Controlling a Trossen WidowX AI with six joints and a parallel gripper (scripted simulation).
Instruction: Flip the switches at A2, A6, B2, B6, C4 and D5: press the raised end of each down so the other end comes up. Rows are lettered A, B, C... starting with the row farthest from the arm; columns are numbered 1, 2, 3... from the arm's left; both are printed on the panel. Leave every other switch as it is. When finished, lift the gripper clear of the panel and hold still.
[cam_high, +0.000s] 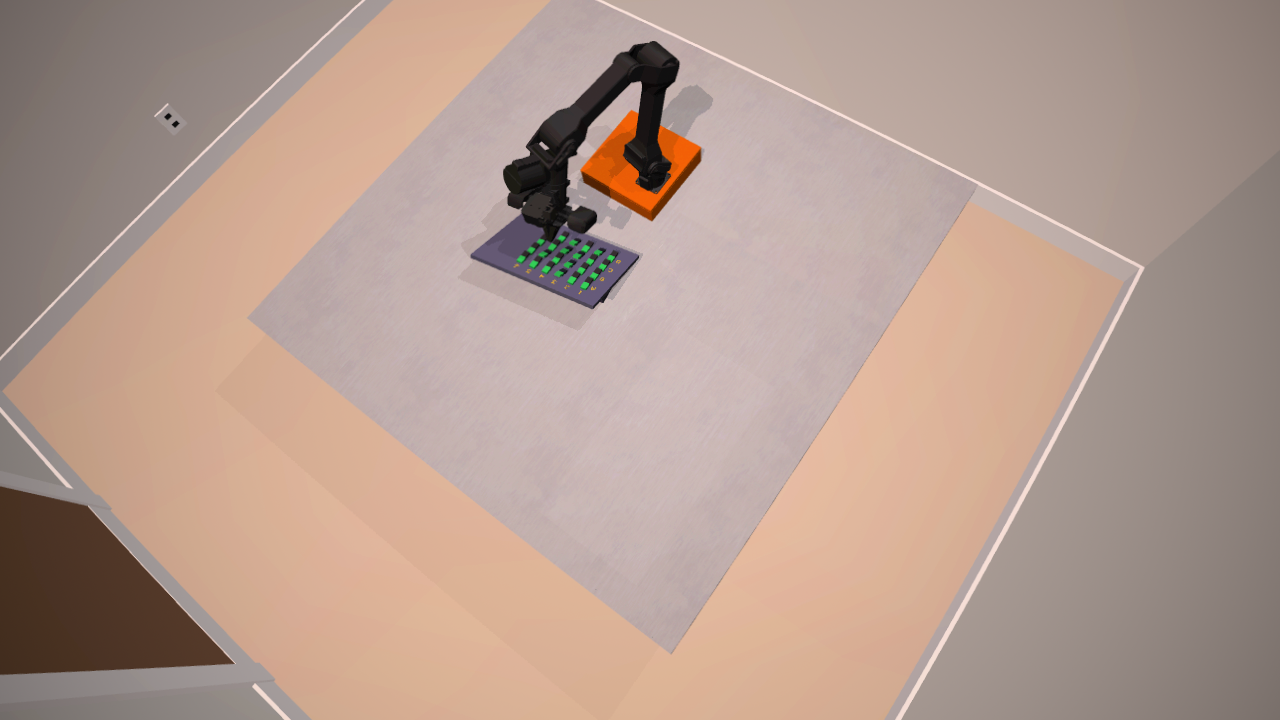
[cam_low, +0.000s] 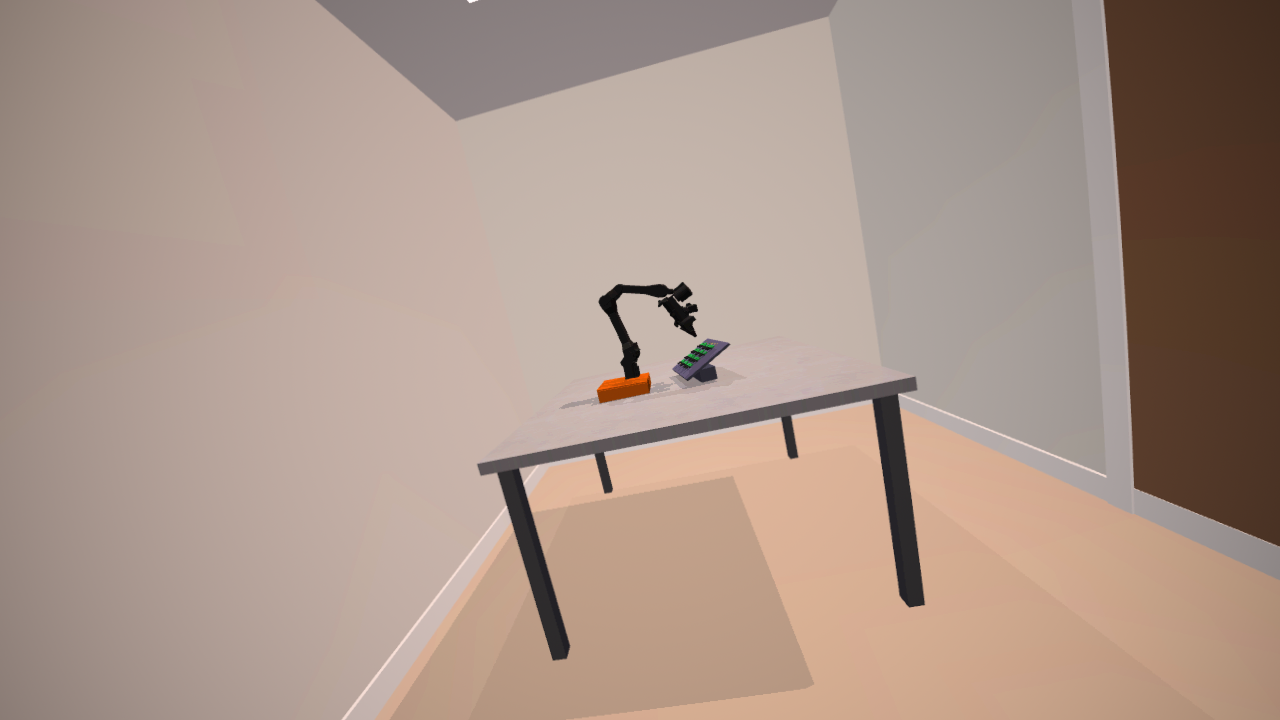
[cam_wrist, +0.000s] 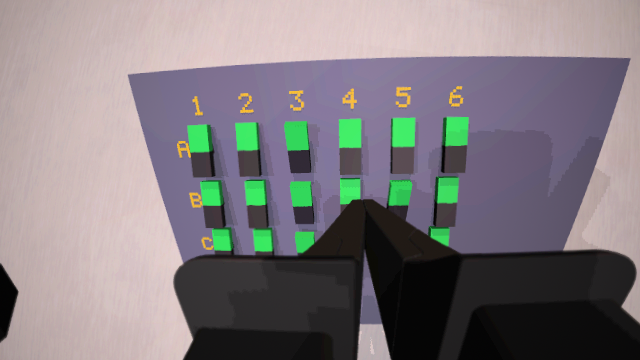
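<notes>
From my station, the table (cam_high: 698, 358) (cam_low: 760, 394) carries the tilted switch panel (cam_high: 501, 255) (cam_low: 721, 345) (cam_wrist: 510, 100), set beside the orange base (cam_high: 657, 207) (cam_low: 623, 387). My gripper (cam_high: 551, 238) (cam_low: 694, 334) (cam_wrist: 361, 209) hangs above it, fingertips together, gripping nothing. I'd centre those tips over one raised end, then press straight, sparing neighbours.

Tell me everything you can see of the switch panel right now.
The panel is a flat purple-grey board, matte-looking, tilted on a dark block on the table. It carries rows of two-tone rocker switches, green and dark, with yellow numbers 1 to 6 and row letters; A, B and C read clearly in the wrist view. The closed tool hovers above it, apparently not touching, hiding some switches.
</notes>
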